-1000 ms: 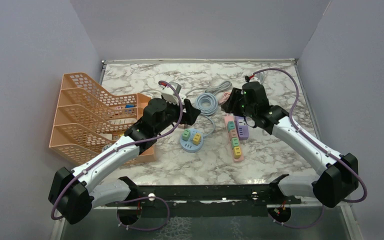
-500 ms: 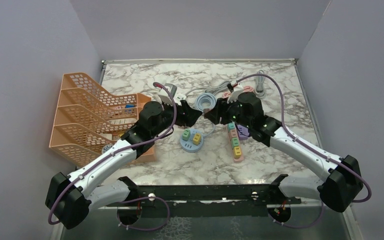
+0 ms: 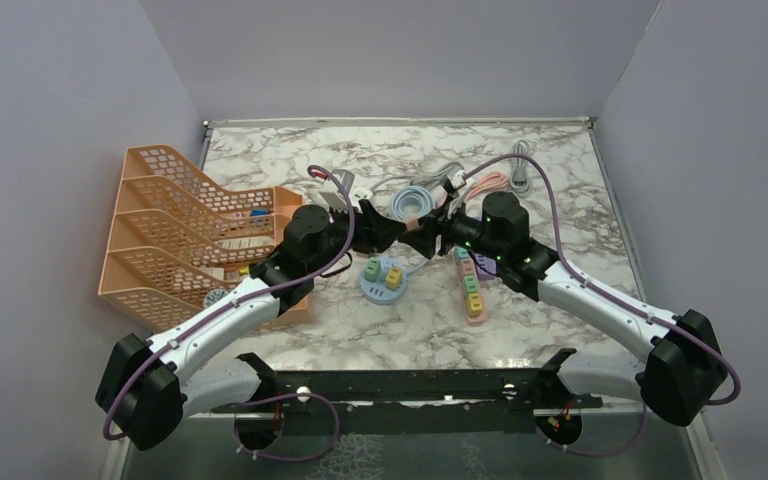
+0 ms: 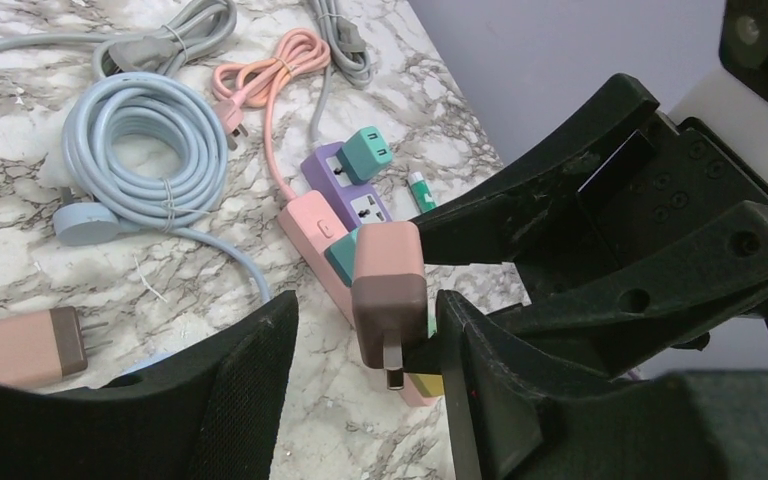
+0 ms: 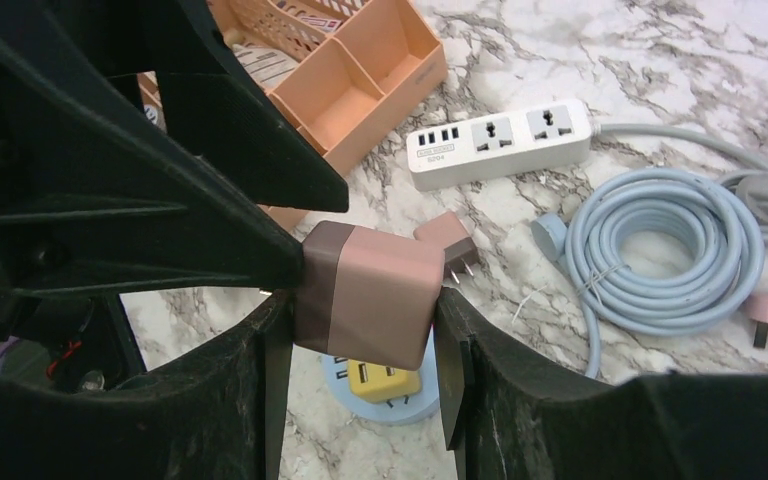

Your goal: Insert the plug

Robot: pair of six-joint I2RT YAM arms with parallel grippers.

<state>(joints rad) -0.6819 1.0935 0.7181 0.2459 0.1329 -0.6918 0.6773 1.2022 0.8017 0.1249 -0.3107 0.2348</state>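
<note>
not yet inserted. holding the pink-and-brown plug (image 5: pixel 365 295) mid-air, pinched between the right gripper's (image 5: pixel 360 312) fingers, prong end toward the left gripper (image 4: pixel 368 305). flanking that same plug with left jaws part-spread, gap showing on one side; judged a handover barely begun. left to do: regrip, carry to a socket, press home. just below: round blue socket hub (image 5: pixel 390 395) and pink power strip (image 4: pixel 310 235). beyond: coiled blue cable (image 5: pixel 660 250). crowded by both sets of fingers.

Bright, even overhead light; soft shadows on the marble table (image 3: pixel 290 150).
</note>
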